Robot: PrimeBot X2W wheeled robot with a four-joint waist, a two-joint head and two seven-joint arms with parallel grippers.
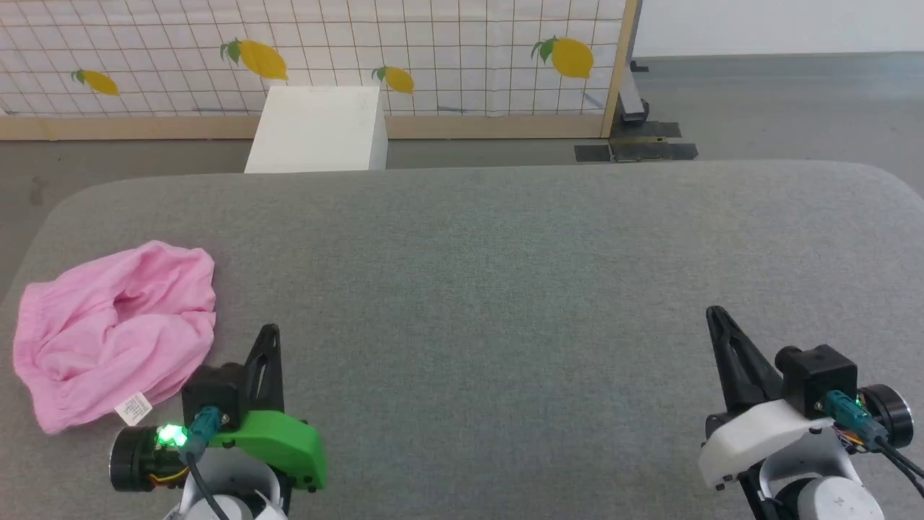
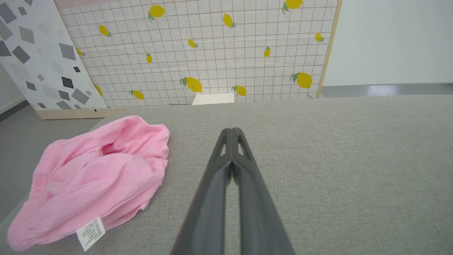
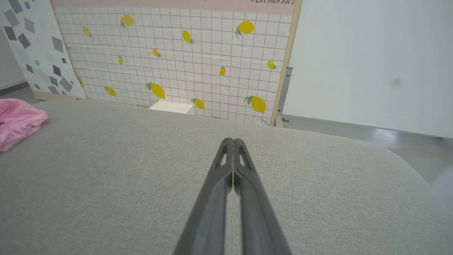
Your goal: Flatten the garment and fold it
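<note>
The garment (image 1: 115,328) is a light pink pair of shorts lying crumpled in a heap near the left edge of the grey padded table (image 1: 505,289). Its gathered waistband faces left and a small white label (image 1: 134,409) sticks out at its near edge. In the left wrist view the garment (image 2: 95,180) lies left of the fingers, label (image 2: 91,232) nearest. My left gripper (image 1: 271,332) is shut and empty, just right of the heap. My right gripper (image 1: 715,314) is shut and empty far to the right. The garment (image 3: 16,122) peeks in at the far left of the right wrist view.
A white box (image 1: 317,130) stands on the floor behind the table's far edge. A lemon-print tiled partition (image 1: 325,58) runs behind it, with a metal stand (image 1: 635,137) at its right end. The table's wide middle lies between my two grippers.
</note>
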